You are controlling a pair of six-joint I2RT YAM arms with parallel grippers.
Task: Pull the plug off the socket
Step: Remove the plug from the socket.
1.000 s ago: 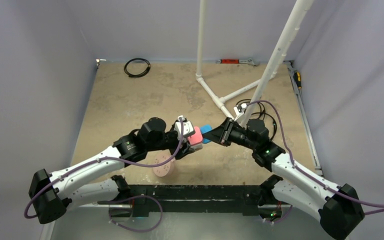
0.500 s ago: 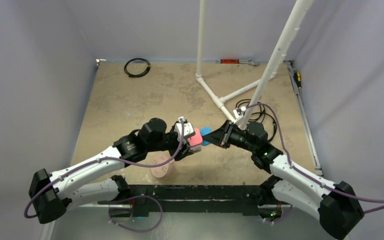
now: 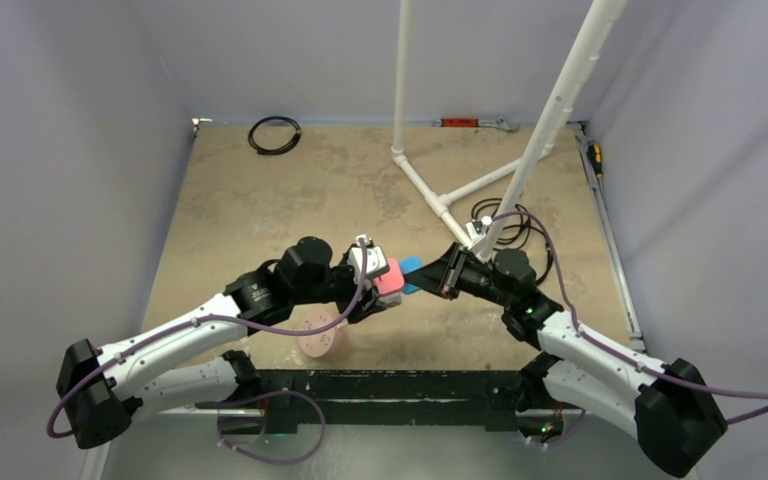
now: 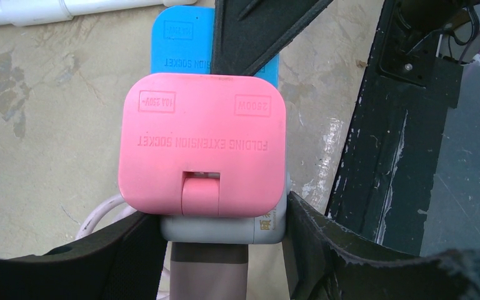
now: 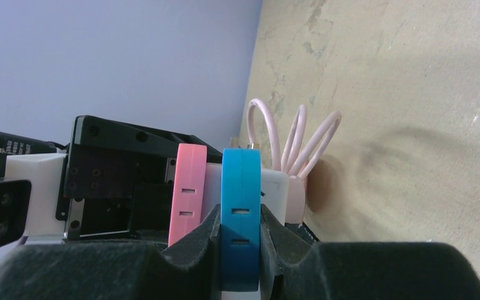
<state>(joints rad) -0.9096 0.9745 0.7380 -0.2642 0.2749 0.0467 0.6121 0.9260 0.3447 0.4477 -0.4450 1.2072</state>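
Inspection of the tan table [image 3: 260, 200]: a white pipe frame [image 3: 550, 110] stands at its rear right. The left arm [image 3: 180, 335] and right arm [image 3: 590, 350] reach together above the near centre. A black cable coil [image 3: 274, 134] lies at the far left corner, and a round pink disc [image 3: 320, 342] lies near the front edge.

The left gripper [image 4: 225, 240] is clamped on the socket [image 4: 244, 230], one finger against each side, clear of the table. The plug [image 4: 201, 144] sits flat against the socket's face; how deep its pins sit cannot be seen. The right gripper [image 5: 240, 240] is closed on the blue plug itself. Thin pink cable [image 5: 294, 140] loops beyond the socket.
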